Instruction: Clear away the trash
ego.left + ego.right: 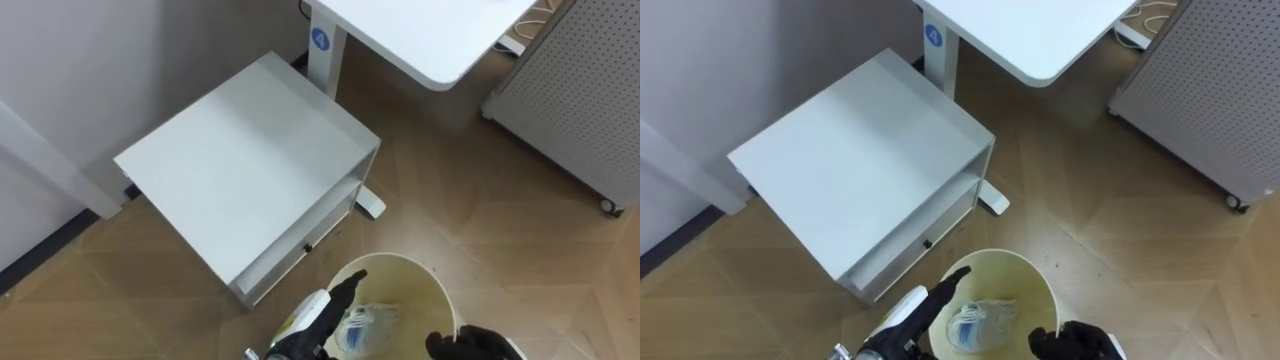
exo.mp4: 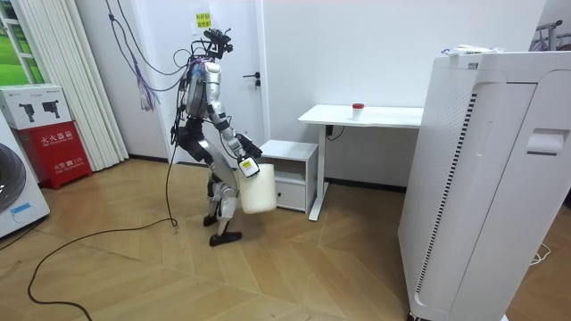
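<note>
A cream round waste bin [image 1: 435, 290] is held up off the floor at the bottom of the eye views. Inside it lies crumpled clear plastic garbage [image 1: 362, 325] with blue marks. My wide-open left hand [image 1: 340, 292] reaches over the bin's left rim with a straight finger pointing up. On the bin's right rim rests my right hand [image 1: 475, 345], cut off by the picture's lower edge. In the room view I stand bent forward beside a low white cabinet, carrying the bin [image 2: 257, 189] in front of me.
The low white cabinet [image 1: 250, 160] with an open shelf stands just ahead on the left. Behind it is a white desk [image 1: 420, 30] on a leg with a floor foot [image 1: 370, 205]. A perforated white unit on wheels [image 1: 575, 90] stands at the right. Wooden floor lies between them.
</note>
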{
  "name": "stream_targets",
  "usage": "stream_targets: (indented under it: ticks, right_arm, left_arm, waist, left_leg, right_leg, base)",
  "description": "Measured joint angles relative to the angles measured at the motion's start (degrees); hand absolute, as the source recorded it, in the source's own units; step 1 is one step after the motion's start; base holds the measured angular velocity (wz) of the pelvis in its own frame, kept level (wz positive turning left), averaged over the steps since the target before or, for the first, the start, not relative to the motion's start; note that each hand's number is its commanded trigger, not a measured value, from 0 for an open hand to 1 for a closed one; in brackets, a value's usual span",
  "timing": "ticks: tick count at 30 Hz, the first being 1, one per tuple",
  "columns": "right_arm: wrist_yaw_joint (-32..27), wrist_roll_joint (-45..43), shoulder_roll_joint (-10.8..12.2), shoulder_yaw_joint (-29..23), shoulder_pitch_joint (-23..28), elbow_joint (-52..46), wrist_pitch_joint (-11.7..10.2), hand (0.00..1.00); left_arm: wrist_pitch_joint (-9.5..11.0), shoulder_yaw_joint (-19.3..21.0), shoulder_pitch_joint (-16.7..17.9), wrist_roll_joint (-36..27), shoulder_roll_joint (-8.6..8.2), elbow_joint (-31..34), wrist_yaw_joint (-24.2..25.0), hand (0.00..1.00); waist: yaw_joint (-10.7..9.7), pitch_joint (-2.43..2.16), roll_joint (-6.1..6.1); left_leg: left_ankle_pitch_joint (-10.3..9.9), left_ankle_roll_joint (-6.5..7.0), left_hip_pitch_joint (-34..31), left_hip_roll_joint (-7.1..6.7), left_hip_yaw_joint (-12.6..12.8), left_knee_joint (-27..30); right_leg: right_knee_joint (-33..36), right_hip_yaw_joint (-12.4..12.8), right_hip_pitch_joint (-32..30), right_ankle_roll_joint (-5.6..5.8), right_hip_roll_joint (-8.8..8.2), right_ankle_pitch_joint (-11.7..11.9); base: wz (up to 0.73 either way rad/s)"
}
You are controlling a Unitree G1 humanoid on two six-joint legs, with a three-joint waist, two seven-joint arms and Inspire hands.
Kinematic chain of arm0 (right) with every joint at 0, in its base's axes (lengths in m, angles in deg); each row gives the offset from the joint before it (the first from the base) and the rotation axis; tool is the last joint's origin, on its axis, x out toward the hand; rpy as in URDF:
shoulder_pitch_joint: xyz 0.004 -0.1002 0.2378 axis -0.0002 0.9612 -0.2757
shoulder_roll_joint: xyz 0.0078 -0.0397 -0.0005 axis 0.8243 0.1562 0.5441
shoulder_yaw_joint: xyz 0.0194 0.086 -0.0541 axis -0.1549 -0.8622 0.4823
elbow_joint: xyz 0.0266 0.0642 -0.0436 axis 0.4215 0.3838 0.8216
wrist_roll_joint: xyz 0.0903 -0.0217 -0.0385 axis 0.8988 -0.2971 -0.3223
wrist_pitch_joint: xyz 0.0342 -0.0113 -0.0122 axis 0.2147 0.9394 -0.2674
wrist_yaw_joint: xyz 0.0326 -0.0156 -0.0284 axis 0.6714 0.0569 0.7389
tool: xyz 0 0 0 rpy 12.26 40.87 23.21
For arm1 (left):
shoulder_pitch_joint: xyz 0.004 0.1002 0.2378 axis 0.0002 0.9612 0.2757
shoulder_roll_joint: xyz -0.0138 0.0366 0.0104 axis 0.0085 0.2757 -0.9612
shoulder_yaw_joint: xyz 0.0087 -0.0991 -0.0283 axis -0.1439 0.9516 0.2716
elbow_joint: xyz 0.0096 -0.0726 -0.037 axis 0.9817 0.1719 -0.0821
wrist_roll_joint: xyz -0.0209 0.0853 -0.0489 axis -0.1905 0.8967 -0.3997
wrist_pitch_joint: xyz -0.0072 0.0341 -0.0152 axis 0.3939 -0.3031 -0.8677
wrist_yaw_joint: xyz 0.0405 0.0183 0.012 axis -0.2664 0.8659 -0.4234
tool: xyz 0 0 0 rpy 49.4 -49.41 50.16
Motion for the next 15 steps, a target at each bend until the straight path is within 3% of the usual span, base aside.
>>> stream_targets:
  ticks: [10, 15]
  right_arm:
    - [0.1, 1.2, 0.0, -0.3, 3.1, 0.6, -0.6, 1.00]
    - [0.5, 1.2, 0.2, -3.4, 4.7, 0.6, -1.2, 1.00]
  left_arm:
    - [0.1, 1.2, 0.5, 0.1, 0.16, 1.4, -0.3, 0.00]
    - [0.2, 8.1, 1.5, 0.0, 0.24, 3.5, -1.8, 0.00]
  waist:
    - [1.4, 0.09, 0.45]
    - [3.5, 0.20, 0.92]
  left_leg:
    - [0.0, -0.05, 3.9, -0.22, -0.3, -1.8]
    - [-0.3, -0.47, 9.3, -0.41, 0.2, -3.2]
  right_leg:
    - [-2.3, -0.8, 4.4, 0.01, 0.21, 0.1]
    - [-3.8, 0.4, 8.9, 0.20, 0.81, 0.1]
  base:
    - [0.01]
    - [-0.09]
